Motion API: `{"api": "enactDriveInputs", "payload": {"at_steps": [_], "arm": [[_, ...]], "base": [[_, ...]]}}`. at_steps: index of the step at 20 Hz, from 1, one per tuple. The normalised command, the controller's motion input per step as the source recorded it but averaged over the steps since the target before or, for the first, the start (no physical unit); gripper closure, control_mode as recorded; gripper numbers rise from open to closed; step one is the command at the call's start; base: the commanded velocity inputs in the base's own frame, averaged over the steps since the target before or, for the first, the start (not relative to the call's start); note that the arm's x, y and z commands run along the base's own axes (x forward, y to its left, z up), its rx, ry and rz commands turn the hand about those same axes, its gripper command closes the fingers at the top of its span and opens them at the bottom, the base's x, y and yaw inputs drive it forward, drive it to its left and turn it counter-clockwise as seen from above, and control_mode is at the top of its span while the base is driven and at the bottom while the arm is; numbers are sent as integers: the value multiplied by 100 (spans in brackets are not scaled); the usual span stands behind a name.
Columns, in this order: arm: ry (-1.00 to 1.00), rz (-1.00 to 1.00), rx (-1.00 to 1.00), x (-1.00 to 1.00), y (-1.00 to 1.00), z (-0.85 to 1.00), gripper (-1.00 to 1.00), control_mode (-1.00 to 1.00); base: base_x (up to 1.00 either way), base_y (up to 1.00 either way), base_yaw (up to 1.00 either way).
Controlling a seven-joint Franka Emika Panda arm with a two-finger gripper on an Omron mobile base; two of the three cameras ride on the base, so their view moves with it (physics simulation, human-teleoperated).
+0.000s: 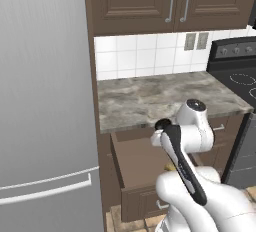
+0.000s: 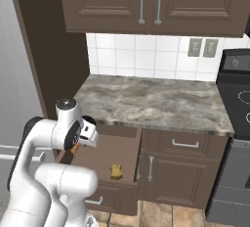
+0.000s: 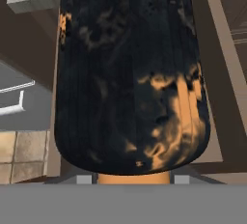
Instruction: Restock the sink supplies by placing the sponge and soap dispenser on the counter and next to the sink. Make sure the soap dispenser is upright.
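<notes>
We hold the soap dispenser (image 3: 130,73) in the gripper (image 2: 78,147), just above the open drawer (image 2: 105,160), where the sponge (image 2: 116,170) lies. We should lift it straight out of the drawer, keeping a firm grip, and set it upright on the counter (image 2: 156,101).

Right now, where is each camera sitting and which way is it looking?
Left base view: behind the arm on its left, facing the counter and open drawer; the arm rises at lower right.
Right base view: behind on its right, same counter and drawer, with the sponge inside; the arm is at lower left.
Hand view: on the hand, looking along the gripper at the soap dispenser, held close.
Both base views share the counter and drawer.
</notes>
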Motion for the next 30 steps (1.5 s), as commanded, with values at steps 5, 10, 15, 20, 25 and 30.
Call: {"api": "enactDriveInputs", "payload": {"at_steps": [5, 10, 15, 20, 25, 30], "arm": [[0, -3, 1, -67, -25, 72, 100, -100], [0, -5, 0, -30, -13, 45, 100, -100], [0, 0, 0, -2, 0, 1, 100, -100], [-1, 0, 0, -4, 1, 0, 100, 100], [0, 0, 0, 0, 0, 0, 100, 100], [0, 0, 0, 0, 0, 0, 100, 100]], "base": [[0, 0, 0], [0, 0, 0], [0, 0, 0], [-7, 0, -3], [-52, 0, -66], [-26, 0, -96]]}}
